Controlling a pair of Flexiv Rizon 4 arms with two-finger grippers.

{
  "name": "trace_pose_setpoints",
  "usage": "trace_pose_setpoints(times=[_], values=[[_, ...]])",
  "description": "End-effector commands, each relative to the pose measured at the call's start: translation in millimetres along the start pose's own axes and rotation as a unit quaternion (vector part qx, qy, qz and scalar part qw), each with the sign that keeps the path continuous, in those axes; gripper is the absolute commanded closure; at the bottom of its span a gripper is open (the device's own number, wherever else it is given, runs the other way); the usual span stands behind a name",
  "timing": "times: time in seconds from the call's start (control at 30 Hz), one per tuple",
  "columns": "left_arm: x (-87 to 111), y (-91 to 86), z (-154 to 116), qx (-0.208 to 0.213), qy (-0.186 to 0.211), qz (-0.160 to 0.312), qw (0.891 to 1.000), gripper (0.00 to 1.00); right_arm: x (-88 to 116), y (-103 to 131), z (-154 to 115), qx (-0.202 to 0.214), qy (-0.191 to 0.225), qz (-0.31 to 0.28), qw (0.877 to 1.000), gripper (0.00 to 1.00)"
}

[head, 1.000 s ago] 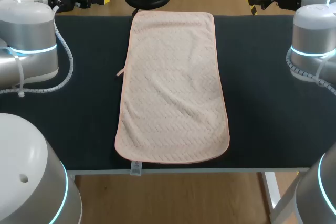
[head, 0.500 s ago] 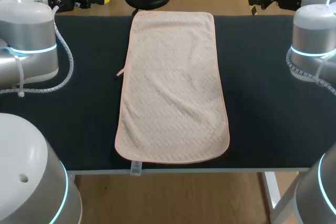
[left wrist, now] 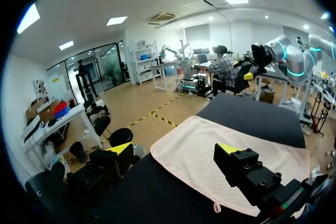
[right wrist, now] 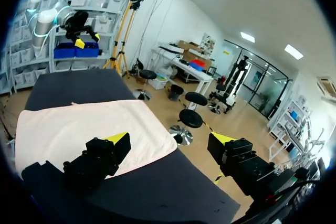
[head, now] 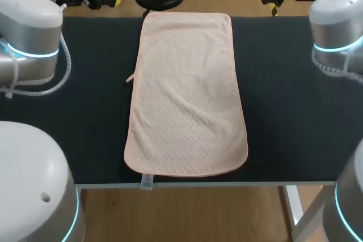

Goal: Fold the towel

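We found the towel (head: 187, 94) lying flat and unfolded on the dark tabletop (head: 295, 111), midway between left and right, its long side running from the far edge toward the near edge. Its far end was the narrower one and reached the far edge. Its near end was wider, with rounded corners, and stopped just short of the near edge, where a small white tag (head: 146, 182) hung over the rim. A little loop (head: 130, 79) stuck out from the towel's left edge, and soft creases ran aslant across its middle. Our left arm (head: 31, 32) stood over the far left of the tabletop and our right arm (head: 337, 32) over the far right, both well apart from the towel and neither touching it. In the left wrist view the left jaws were wide open and gripped nothing, their yellow tips (left wrist: 119, 148) far from each other, and the towel (left wrist: 199, 148) lay ahead of and below them on the tabletop (left wrist: 252, 114). In the right wrist view the right jaws were likewise wide open and gripped nothing, their yellow tips (right wrist: 116, 137) well apart, and the towel (right wrist: 79, 124) lay on the tabletop (right wrist: 79, 85) ahead of them, off to the side of one finger
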State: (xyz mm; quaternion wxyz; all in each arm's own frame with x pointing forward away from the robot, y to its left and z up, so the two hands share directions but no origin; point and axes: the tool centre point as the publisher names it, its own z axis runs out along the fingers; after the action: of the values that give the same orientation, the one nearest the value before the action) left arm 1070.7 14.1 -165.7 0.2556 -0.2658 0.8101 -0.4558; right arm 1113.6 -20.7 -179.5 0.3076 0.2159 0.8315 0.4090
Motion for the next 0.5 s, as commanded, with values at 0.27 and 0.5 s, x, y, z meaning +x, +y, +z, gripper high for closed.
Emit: trace_pose_setpoints(times=[0.27, 0.5], values=[[30.7, 13.4, 1, -0.271, 0.056, 0.270, 0.922, 0.00, 16, 5, 10, 0.427, 0.152, -0.171, 0.875, 0.00], [46.6, 28.5, 7, -0.313, 0.089, 0.293, 0.899, 0.00, 31, -5, 12, 0.485, 0.188, -0.213, 0.827, 0.00]])
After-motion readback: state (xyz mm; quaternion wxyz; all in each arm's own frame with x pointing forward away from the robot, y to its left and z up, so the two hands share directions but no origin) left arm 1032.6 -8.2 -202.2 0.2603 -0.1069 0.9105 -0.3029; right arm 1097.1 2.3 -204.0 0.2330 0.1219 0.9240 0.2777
